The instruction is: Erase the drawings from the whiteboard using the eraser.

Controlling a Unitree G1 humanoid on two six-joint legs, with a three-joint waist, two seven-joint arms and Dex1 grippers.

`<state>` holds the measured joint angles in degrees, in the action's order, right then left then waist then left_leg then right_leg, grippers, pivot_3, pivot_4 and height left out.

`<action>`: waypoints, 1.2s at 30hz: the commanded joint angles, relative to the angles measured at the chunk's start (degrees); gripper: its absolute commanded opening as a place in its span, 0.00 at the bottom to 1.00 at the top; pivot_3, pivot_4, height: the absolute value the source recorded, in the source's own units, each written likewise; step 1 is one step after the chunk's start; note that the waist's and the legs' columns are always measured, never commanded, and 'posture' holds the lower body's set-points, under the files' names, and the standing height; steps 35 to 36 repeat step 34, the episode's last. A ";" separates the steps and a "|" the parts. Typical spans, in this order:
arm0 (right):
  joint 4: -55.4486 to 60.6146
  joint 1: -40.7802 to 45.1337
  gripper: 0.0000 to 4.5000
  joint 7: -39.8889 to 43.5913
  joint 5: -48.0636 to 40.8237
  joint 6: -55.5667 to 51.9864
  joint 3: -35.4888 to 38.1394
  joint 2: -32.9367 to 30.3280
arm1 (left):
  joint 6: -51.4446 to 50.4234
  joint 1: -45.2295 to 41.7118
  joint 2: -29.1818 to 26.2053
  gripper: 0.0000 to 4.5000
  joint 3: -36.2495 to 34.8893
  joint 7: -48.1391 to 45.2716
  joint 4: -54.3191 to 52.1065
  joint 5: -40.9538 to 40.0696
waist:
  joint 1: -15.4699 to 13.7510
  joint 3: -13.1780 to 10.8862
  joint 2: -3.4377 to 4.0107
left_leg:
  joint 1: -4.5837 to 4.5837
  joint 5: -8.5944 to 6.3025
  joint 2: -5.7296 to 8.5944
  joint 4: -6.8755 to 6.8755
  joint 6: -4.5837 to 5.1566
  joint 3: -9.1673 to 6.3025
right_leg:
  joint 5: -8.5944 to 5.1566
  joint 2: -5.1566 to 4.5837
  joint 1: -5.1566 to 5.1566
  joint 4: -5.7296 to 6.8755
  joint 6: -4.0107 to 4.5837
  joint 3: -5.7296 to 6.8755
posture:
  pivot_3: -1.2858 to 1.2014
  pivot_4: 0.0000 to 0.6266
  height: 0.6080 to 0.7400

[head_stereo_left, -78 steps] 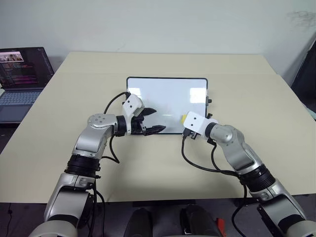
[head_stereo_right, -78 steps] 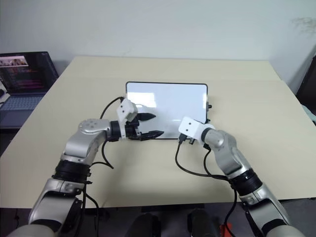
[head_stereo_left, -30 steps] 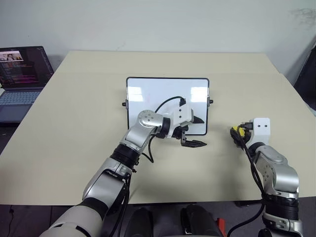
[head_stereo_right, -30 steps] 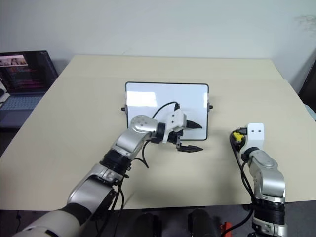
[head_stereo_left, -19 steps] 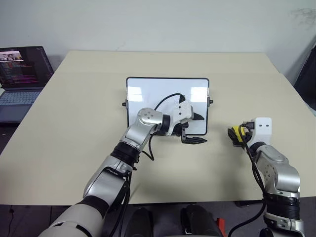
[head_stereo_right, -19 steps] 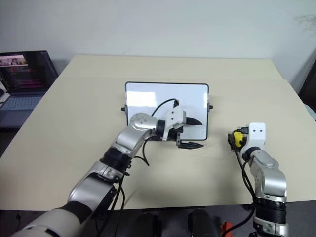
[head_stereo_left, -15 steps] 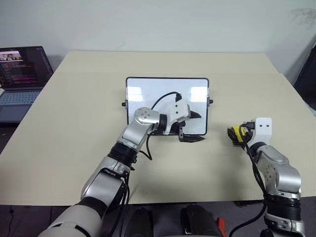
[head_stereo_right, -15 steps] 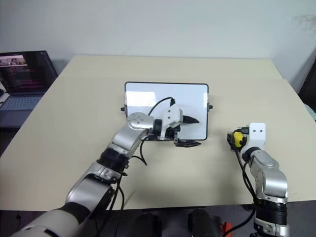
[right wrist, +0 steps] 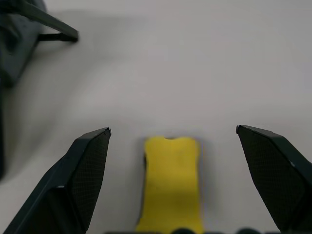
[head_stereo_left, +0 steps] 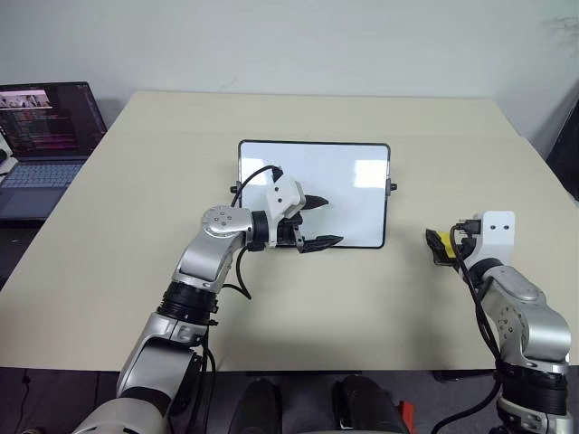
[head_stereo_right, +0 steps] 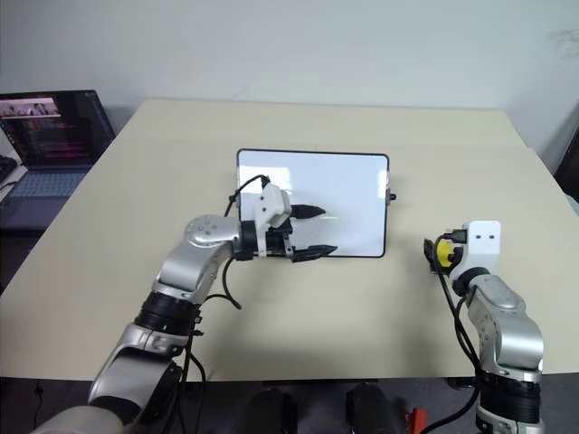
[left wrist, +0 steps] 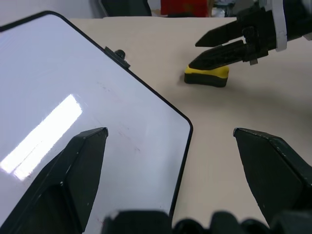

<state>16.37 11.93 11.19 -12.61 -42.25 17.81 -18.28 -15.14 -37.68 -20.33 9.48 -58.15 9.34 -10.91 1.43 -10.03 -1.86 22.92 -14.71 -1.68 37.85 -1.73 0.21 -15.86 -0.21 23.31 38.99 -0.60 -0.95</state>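
Note:
The whiteboard (head_stereo_left: pixel 348 181) lies flat at the table's middle, black-framed. I see no drawings on its white surface, just faint grey traces (left wrist: pixel 105 90). My left gripper (head_stereo_left: pixel 327 221) hovers open and empty over the board's near edge, pointing right. The eraser (head_stereo_left: pixel 443 241), a yellow block with a black underside, lies on the table right of the board. My right gripper (right wrist: pixel 173 129) stands wide open around the eraser (right wrist: pixel 171 183), its fingers clear of the block on both sides. In the left wrist view the right gripper's fingers (left wrist: pixel 222 41) sit just over the eraser (left wrist: pixel 206 75).
An open laptop (head_stereo_left: pixel 41 136) stands past the table's far left corner. The beige table (head_stereo_left: pixel 118 271) has bare stretches on all sides of the board. A dark object (head_stereo_left: pixel 565 145) rises past the right edge.
My right gripper came off the board to the right with the eraser, then opened over it on the table. My left gripper drew back leftward along the board's near edge.

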 commanded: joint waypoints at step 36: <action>12.33 -30.74 1.00 0.77 -2.66 36.89 -0.67 10.20 | 0.20 42.24 11.59 1.00 -21.83 54.61 -26.52 8.08 | -0.90 0.22 0.03 | -0.22 -0.12 -0.11 0.02 0.08 0.09 | -0.16 -0.39 -0.14 0.00 -0.23 -0.04 | 0.52 0.24 1.00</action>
